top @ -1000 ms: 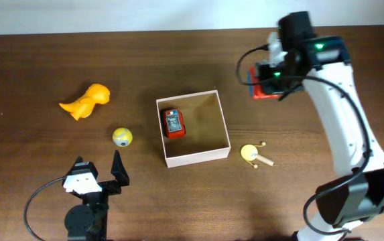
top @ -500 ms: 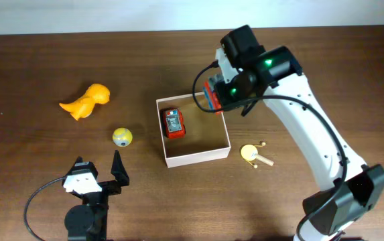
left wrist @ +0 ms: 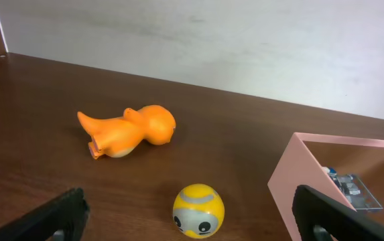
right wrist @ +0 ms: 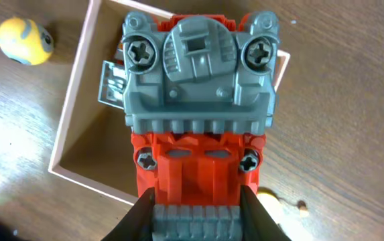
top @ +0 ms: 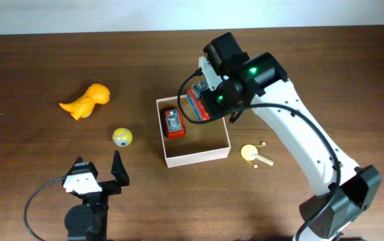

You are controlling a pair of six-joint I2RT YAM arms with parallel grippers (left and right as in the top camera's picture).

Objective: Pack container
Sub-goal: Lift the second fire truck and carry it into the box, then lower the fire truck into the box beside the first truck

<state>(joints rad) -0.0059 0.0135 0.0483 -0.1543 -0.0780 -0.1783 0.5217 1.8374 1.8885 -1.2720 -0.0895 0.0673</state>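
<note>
We saw the right pincer (top: 200, 106) closed on a red and grey toy vehicle (top: 196, 108). In the right wrist view its two fingers (right wrist: 140, 213) pressed the toy's red end from either side, with the screwed grey underside facing the camera. The toy hung over the container (top: 198, 158), above the inner part near the far wall. It did not touch the floor of the box.

The container sat near the middle of the worktop (top: 31, 60), open side up, its tan inside showing. A small red car (top: 173, 123) lay in it along the left wall.

The left pincer (top: 98, 167) hung still above the near left of the worktop, its fingers spread wide with nothing between them. Just beyond it lay a yellow ball (top: 122, 137), apart from the container's left wall. An orange toy animal (top: 86, 102) lay on its side further left. A small yellow wooden toy (top: 252, 154) lay just off the container's near right corner.
</note>
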